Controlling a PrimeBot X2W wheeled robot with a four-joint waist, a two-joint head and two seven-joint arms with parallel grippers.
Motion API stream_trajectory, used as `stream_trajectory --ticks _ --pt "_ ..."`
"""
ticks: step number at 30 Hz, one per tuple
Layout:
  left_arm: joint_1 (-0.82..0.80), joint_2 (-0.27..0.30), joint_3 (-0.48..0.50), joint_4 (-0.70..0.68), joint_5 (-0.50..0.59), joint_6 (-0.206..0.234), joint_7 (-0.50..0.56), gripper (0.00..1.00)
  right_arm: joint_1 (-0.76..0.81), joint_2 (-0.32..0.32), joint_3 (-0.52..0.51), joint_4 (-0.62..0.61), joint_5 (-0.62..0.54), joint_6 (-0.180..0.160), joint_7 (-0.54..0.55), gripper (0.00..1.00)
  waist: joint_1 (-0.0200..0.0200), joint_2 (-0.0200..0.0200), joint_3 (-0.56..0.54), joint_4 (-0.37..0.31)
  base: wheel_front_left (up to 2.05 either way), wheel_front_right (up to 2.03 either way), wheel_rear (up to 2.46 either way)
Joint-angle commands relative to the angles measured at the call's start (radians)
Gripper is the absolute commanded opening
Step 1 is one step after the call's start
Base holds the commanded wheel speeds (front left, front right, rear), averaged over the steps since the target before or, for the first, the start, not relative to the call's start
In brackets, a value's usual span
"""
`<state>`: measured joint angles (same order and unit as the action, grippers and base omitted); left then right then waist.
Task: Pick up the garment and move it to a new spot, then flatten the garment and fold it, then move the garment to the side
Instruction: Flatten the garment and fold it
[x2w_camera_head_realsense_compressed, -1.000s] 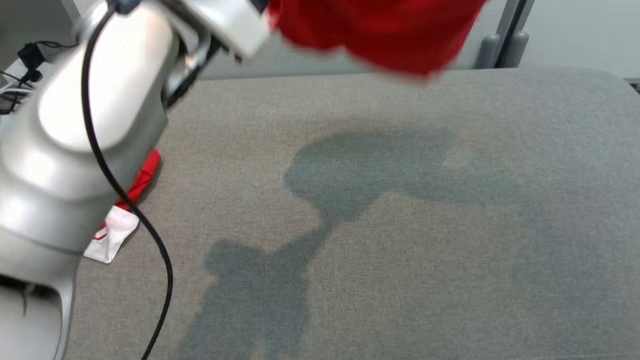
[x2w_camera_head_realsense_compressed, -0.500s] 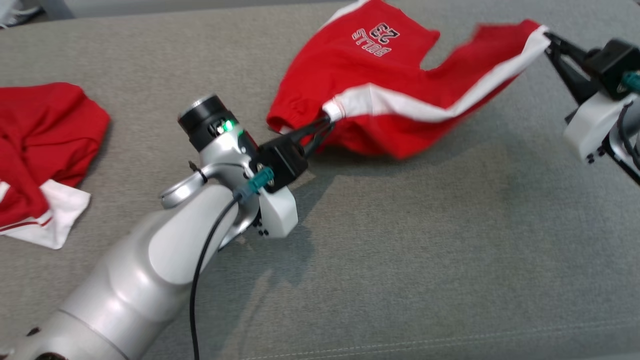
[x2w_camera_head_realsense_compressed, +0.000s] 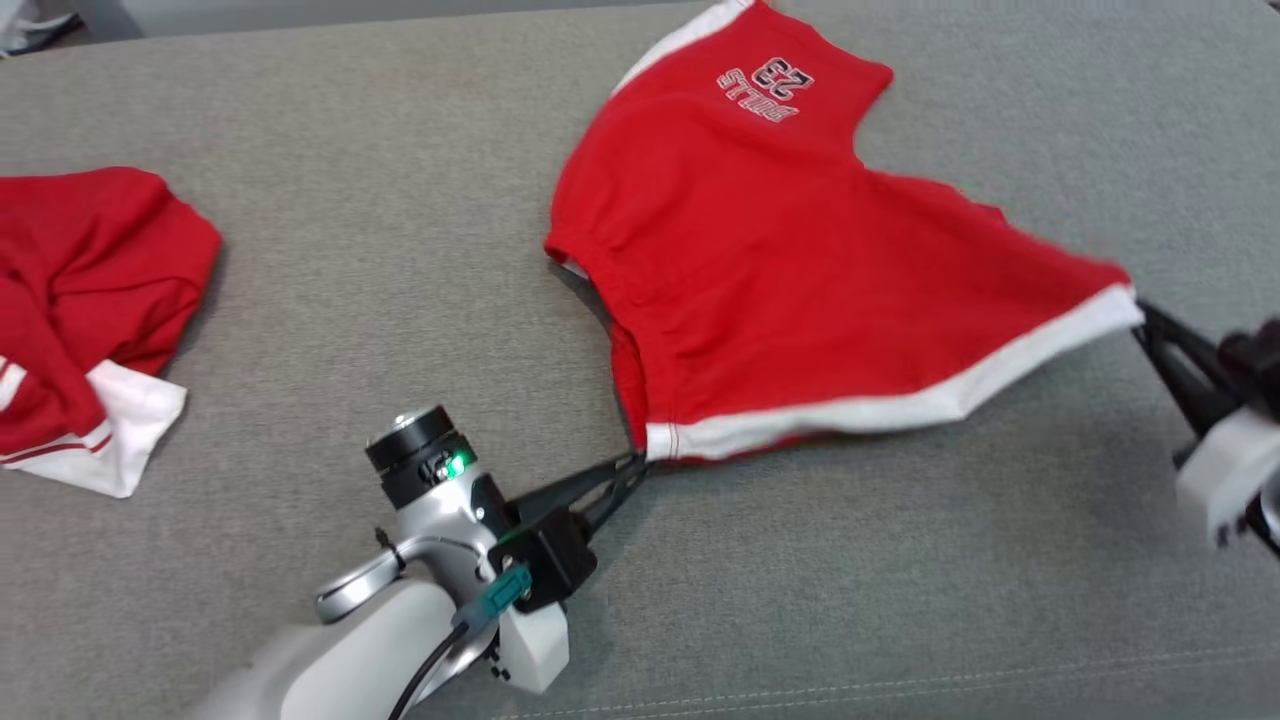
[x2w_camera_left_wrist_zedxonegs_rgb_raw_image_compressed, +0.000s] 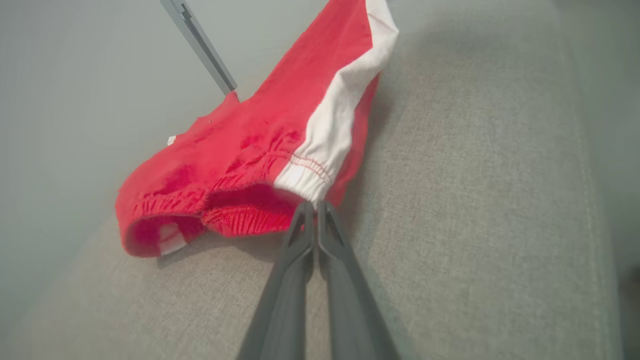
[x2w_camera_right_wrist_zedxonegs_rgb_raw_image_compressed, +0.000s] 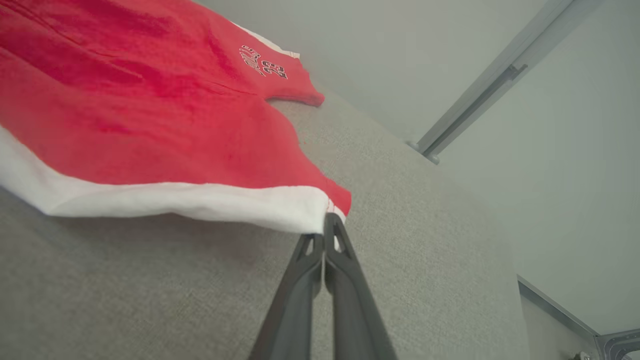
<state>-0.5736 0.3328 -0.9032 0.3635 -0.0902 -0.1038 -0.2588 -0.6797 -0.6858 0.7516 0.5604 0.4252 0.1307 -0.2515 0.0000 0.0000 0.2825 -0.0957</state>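
Red jersey shorts with white side stripe and "23" print (x2w_camera_head_realsense_compressed: 780, 280): spread over far-right part of grey woven upholstered pad (x2w_camera_head_realsense_compressed: 900, 600). Printed leg reaching toward far edge, waistband (x2w_camera_left_wrist_zedxonegs_rgb_raw_image_compressed: 165, 220) opening toward left edge.

Left gripper (x2w_camera_head_realsense_compressed: 640, 462): long dark fingers clenched on waistband end of white stripe (x2w_camera_head_realsense_compressed: 880, 410), right at the elastic corner. Same seen in left wrist view, tips pressed together on gathered white hem.

Right gripper (x2w_camera_head_realsense_compressed: 1140, 312): clamped likewise on leg-hem end of same stripe, close to right edge of pad. Cloth at that corner apparently lifted a little off the pad, judging by shadow under it in right wrist view.

Key relation: stripe strung between the two pairs of jaws, running left to right, right end set farther back than left. All remaining cloth lying beyond that line, toward far edge; none on near side of jaws. Long axis of shorts along held stripe. Each arm at its own end, neither nearer to the bulk.

Reads as flattening step, fold not yet begun. Next move probably hinging on keeping stripe taut and drawing toward near edge, or lowering both ends level before letting go.

Second crumpled red-and-white garment (x2w_camera_head_realsense_compressed: 90, 290) at left edge, well apart.
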Motion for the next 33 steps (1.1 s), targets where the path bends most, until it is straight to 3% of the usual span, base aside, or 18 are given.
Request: stream_trajectory --ticks 1,8,20,21,22,23,25,26,33 --pt "-0.002 0.023 0.036 -0.029 0.008 0.010 -0.003 0.00 0.065 -0.039 -0.009 -0.018 0.007 0.000 -0.010 0.00 0.0000 0.0000 -0.021 0.023 0.00 0.00 0.00" --pt "0.075 0.060 0.029 -0.058 0.021 0.001 -0.003 0.00 0.291 -0.038 -0.114 -0.084 0.010 0.000 0.000 0.00 0.0000 0.0000 -0.048 0.044 0.00 0.00 0.00" --pt "0.155 0.026 -0.008 0.049 -0.002 -0.019 -0.003 0.00 0.480 0.015 -0.189 -0.104 0.004 0.000 0.064 0.00 0.0000 0.0000 -0.068 0.039 0.00 0.00 0.00" --pt "0.157 0.022 -0.007 0.063 -0.004 -0.019 -0.003 0.00 0.483 0.018 -0.194 -0.105 0.001 0.000 0.067 0.07 0.0000 0.0000 -0.069 0.039 0.00 0.00 0.00" --pt "0.157 0.019 -0.010 0.077 -0.003 -0.020 -0.003 0.00 0.486 0.021 -0.199 -0.106 -0.002 0.000 0.071 0.30 0.0000 0.0000 -0.070 0.038 0.00 0.00 0.00" --pt "0.157 0.014 -0.009 0.088 -0.003 -0.020 -0.003 0.05 0.488 0.026 -0.203 -0.106 -0.003 0.000 0.075 1.00 0.0000 0.0000 -0.071 0.037 0.00 0.00 0.00" --pt "0.157 0.006 -0.010 0.116 -0.005 -0.021 -0.003 0.61 0.489 0.032 -0.213 -0.109 -0.009 0.000 0.077 1.00 0.0000 0.0000 -0.074 0.036 0.00 0.00 0.00" --pt "0.159 0.000 -0.008 0.129 -0.010 -0.021 -0.003 1.00 0.490 0.036 -0.219 -0.112 -0.010 0.000 0.074 1.00 0.0000 0.0000 -0.076 0.036 0.00 0.00 0.00" --pt "0.194 -0.012 0.056 0.181 -0.065 0.002 -0.003 1.00 0.494 0.055 -0.299 -0.141 -0.039 0.000 0.050 1.00 0.0000 0.0000 -0.108 0.027 0.00 0.00 0.00"
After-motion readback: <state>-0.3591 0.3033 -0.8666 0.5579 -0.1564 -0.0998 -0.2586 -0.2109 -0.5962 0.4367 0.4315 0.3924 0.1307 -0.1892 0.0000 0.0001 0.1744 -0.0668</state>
